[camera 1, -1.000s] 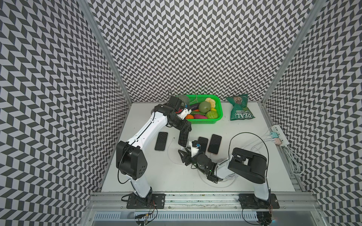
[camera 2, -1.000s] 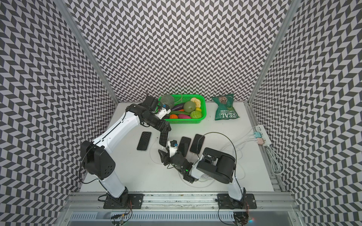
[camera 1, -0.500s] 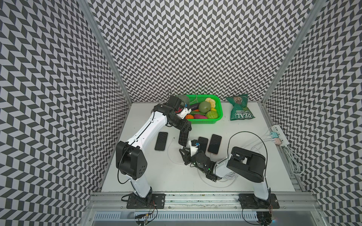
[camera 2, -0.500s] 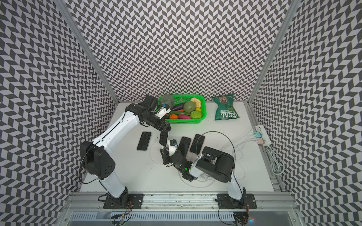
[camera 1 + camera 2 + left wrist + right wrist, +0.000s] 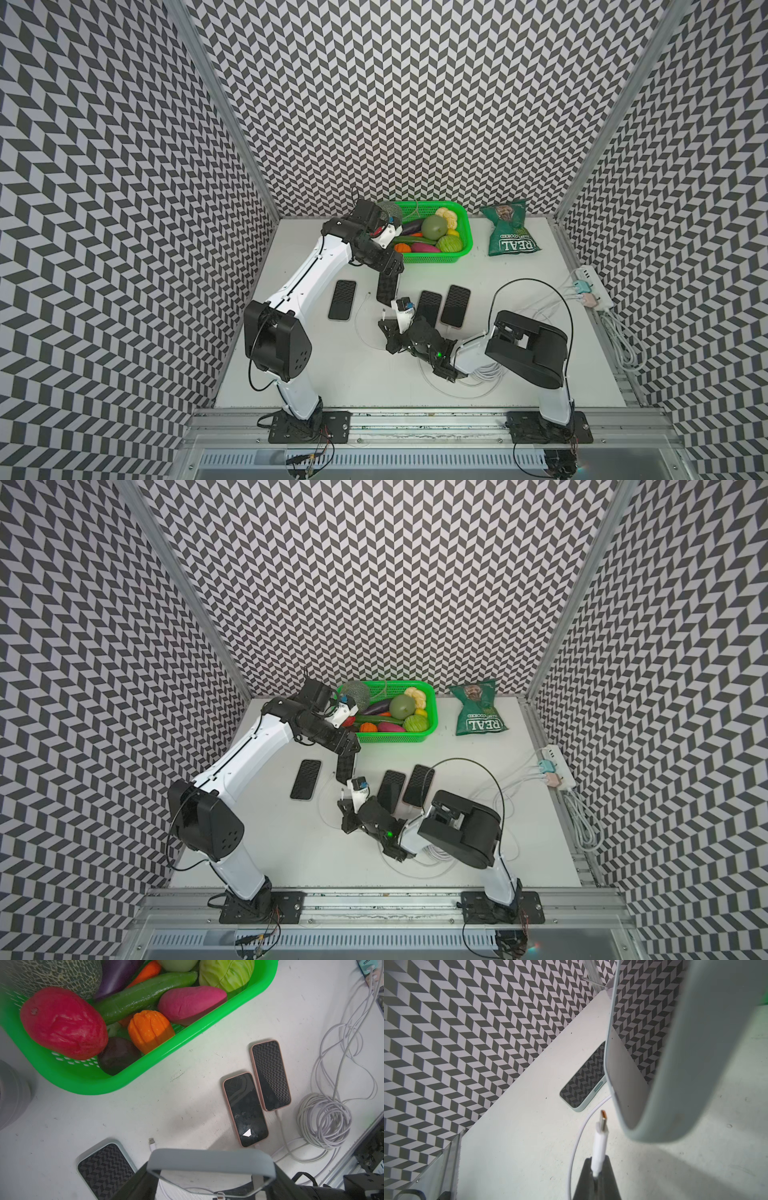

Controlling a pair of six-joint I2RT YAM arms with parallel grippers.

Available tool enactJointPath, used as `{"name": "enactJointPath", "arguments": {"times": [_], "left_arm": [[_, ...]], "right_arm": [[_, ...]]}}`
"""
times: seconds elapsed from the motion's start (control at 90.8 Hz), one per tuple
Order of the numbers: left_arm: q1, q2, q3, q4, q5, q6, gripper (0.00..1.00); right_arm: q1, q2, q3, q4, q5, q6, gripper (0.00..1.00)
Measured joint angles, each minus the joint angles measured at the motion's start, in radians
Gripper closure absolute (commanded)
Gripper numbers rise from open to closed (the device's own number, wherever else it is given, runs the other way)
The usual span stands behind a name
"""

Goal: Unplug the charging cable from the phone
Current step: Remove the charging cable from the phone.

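White table [image 5: 316,374] inside chevron walls; the left gripper [image 5: 390,270] is clamped on the grey-cased phone [image 5: 695,1064], holding it tilted up off the surface. Right gripper [image 5: 596,1178] pinches the white charging cable [image 5: 600,1140] at its plug. The plug is out of the port, just beside the phone's lower edge.

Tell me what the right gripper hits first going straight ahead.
Probably the raised phone: the right gripper points its plug at that phone's near edge. Depth is unclear; it might slip past toward the flat phone.

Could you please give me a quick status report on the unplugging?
Left gripper shut on phone, lifted. Right gripper shut on cable plug, plug free of phone. Nothing in the way.
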State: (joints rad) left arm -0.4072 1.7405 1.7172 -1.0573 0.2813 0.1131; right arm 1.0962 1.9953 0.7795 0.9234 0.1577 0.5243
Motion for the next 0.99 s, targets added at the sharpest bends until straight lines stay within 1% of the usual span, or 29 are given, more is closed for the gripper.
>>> {"name": "enactJointPath", "arguments": {"times": [0.198, 0.375, 0.562, 0.859, 0.991], "left_arm": [[0.002, 0.001, 0.002, 0.001, -0.015, -0.005, 1.0], [0.002, 0.023, 0.018, 0.002, -0.031, -0.011, 1.0], [0.002, 0.06, 0.02, 0.006, -0.048, -0.017, 1.0], [0.002, 0.105, 0.02, 0.015, -0.08, -0.021, 1.0], [0.002, 0.151, 0.019, 0.02, -0.094, -0.023, 1.0]], "right_arm": [[0.001, -0.016, -0.001, -0.026, -0.026, 0.008, 1.0], [0.011, -0.058, -0.013, -0.059, -0.054, 0.02, 0.96], [0.036, -0.077, -0.014, -0.097, -0.079, 0.026, 0.9], [0.053, -0.077, -0.016, -0.17, -0.131, 0.025, 0.72], [0.066, -0.078, -0.016, -0.206, -0.134, 0.019, 0.57]]}}
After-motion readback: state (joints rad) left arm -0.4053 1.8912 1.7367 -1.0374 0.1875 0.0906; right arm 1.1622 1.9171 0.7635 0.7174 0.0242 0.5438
